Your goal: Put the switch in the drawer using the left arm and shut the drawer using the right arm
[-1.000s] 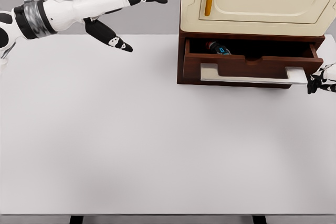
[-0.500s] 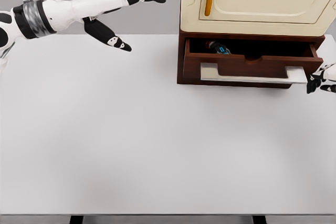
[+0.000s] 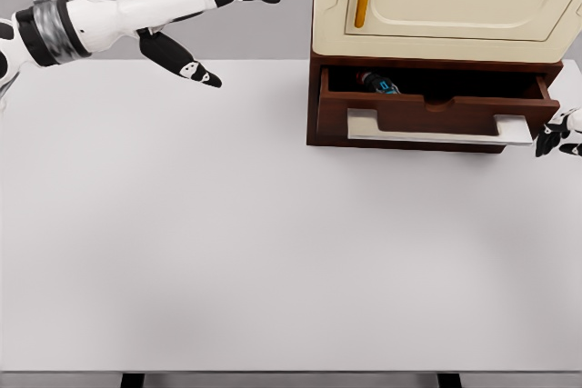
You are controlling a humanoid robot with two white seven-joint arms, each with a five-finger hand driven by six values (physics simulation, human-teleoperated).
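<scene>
The switch [image 3: 378, 83], a small dark device with blue and red ends, lies inside the brown wooden drawer [image 3: 427, 115], which stands partly pulled out under a cream cabinet [image 3: 446, 2]. My left hand [image 3: 214, 20] hovers open and empty above the table's far left, well away from the drawer, fingers stretched toward the right. My right hand [image 3: 556, 136] shows only at the right edge, just right of the drawer's white handle [image 3: 441, 131], its dark fingertips curled with nothing in them.
The white table [image 3: 273, 243] spreads below and in front of the cabinet. Its front edge runs along the bottom of the view, with two dark legs showing beneath.
The drawer has not moved, and my right hand has shifted a little up and right. My left arm has drawn back a little to the left.
</scene>
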